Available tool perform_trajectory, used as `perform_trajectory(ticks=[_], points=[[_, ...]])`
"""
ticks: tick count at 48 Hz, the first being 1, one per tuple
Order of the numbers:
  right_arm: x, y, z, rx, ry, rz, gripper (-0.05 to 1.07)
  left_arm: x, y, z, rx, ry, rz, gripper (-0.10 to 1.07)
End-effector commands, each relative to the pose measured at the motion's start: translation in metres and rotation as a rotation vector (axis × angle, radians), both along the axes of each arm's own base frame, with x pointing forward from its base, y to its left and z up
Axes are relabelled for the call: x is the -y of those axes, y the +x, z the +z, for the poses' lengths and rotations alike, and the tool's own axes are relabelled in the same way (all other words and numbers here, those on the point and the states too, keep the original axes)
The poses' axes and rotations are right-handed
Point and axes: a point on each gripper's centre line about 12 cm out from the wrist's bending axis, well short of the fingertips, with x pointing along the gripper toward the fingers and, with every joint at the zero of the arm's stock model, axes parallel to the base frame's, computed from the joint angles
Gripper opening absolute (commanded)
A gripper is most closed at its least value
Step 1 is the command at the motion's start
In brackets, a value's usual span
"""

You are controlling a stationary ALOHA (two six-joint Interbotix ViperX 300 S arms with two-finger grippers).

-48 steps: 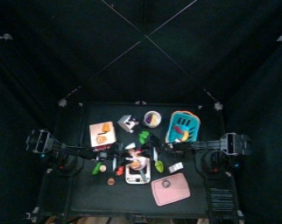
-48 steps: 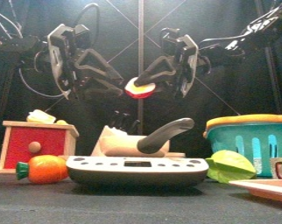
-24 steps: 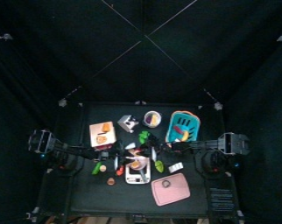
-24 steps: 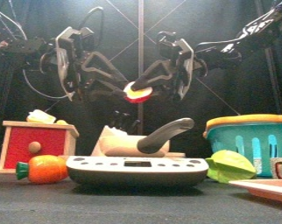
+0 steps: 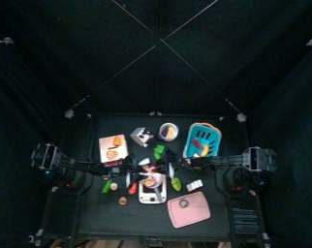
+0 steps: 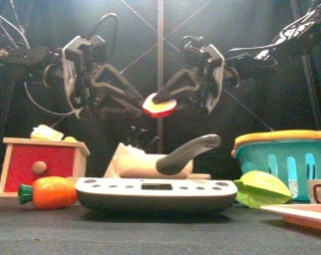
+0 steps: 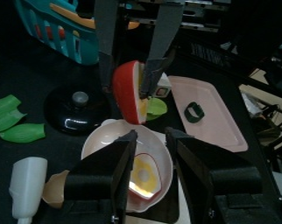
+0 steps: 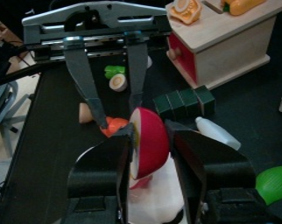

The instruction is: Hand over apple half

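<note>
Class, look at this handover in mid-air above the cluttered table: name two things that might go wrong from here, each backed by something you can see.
1. The right hand grips the apple half only with its fingertips, so it might slip during the transfer.
2. The left hand stands open close beside the apple half; if the right hand lets go before it closes, the fruit would likely drop toward the scale and bowl below.
</note>
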Motion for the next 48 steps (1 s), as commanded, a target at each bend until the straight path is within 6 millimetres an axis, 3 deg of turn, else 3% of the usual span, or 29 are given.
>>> perform_trajectory(ticks=[1, 48], points=[[0.0, -0.001, 0.02, 0.056, -0.011, 0.001, 0.59, -0.001, 0.003, 0.007, 0.026, -0.003, 0.008, 0.75], [0.002, 0.013, 0.015, 0.048, -0.009, 0.003, 0.59, -0.012, 0.014, 0.014, 0.061, 0.001, 0.039, 0.75]])
